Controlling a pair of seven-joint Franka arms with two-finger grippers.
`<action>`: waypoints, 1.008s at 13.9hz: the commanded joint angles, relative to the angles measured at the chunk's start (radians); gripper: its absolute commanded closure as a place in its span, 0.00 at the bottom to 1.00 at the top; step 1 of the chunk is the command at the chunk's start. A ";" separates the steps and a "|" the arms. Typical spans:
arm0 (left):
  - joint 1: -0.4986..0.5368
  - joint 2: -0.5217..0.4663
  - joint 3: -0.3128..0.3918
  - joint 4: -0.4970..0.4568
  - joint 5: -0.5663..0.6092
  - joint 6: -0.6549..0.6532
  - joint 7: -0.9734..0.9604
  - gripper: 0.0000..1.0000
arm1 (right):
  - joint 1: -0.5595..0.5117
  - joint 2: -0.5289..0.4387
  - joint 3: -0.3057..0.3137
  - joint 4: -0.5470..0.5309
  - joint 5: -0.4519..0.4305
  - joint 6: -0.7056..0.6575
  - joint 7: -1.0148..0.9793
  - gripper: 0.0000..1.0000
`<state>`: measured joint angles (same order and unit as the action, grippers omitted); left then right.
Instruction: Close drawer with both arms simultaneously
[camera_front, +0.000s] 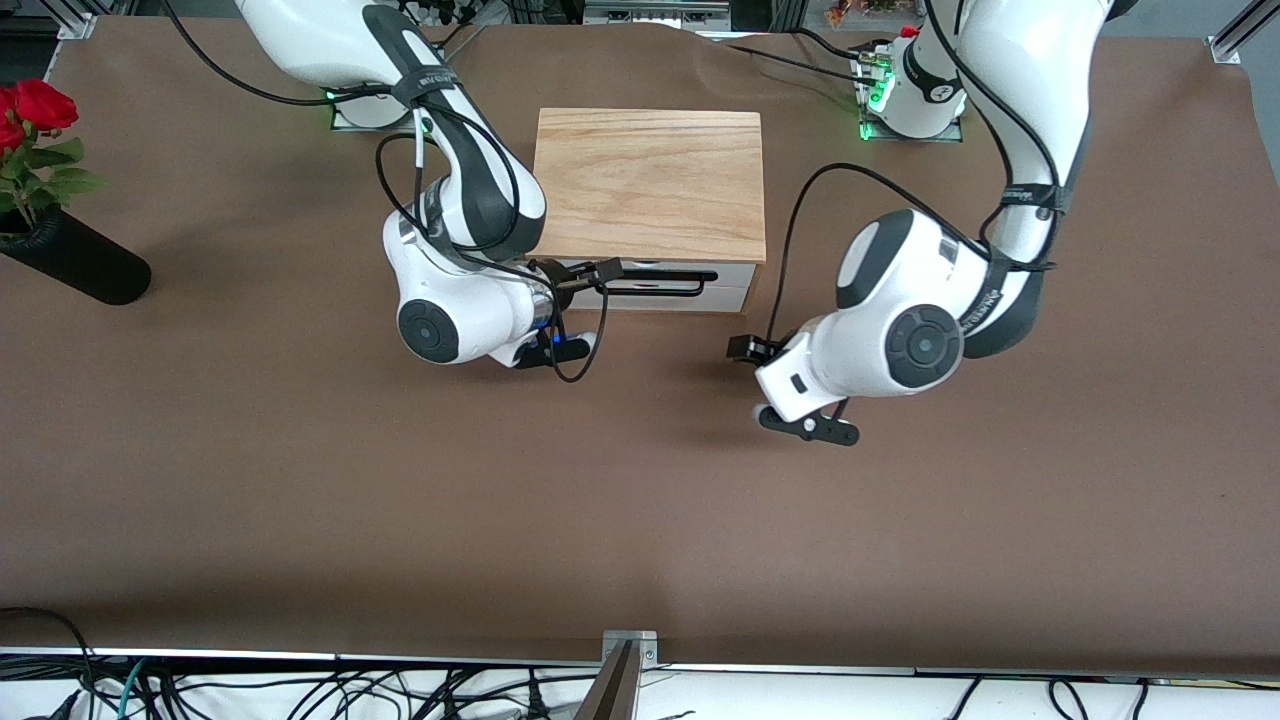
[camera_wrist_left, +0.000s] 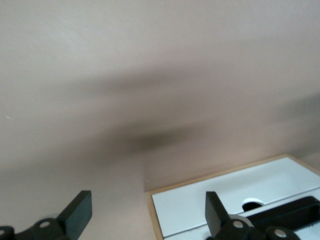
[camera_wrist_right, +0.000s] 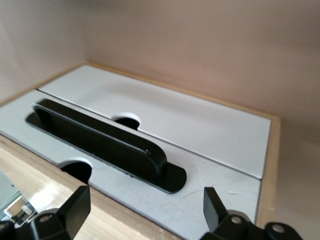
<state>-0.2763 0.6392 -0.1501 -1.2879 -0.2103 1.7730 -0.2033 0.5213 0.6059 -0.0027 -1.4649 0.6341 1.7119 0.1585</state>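
Standing near the middle of the brown table, at about 12 o'clock from its centre in the front view, the light oak box shows its white front toward the front camera. Its drawer looks pushed in flush or nearly so, the white front panel sitting level with the box's front edge, and the black wire bar handle runs across that panel. From the right wrist view the handle lies across a white panel with a second white panel beside it, each with a rounded notch at its edge. At the handle's end toward the right arm's end of the table is the right gripper, fingers spread wide with nothing between them, just in front of the drawer. High over bare table at roughly 4 o'clock from the drawer front hangs the left gripper, close to the box's corner; its fingers are likewise spread apart and empty. A black vase of red roses lies at 9 o'clock near the table's edge.
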 joint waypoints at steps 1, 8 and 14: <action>0.023 -0.030 0.000 0.025 0.089 -0.007 0.005 0.00 | -0.021 0.000 -0.056 0.067 0.012 -0.008 0.003 0.00; 0.160 -0.231 0.001 0.019 0.219 -0.153 0.053 0.00 | -0.112 -0.005 -0.106 0.135 -0.043 0.069 -0.052 0.00; 0.282 -0.610 0.017 -0.420 0.246 0.072 0.099 0.00 | -0.109 -0.009 -0.237 0.141 -0.088 0.063 -0.122 0.00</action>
<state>-0.0145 0.2088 -0.1317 -1.4645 0.0131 1.7450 -0.1248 0.4071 0.6054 -0.2150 -1.3338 0.5829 1.7868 0.0490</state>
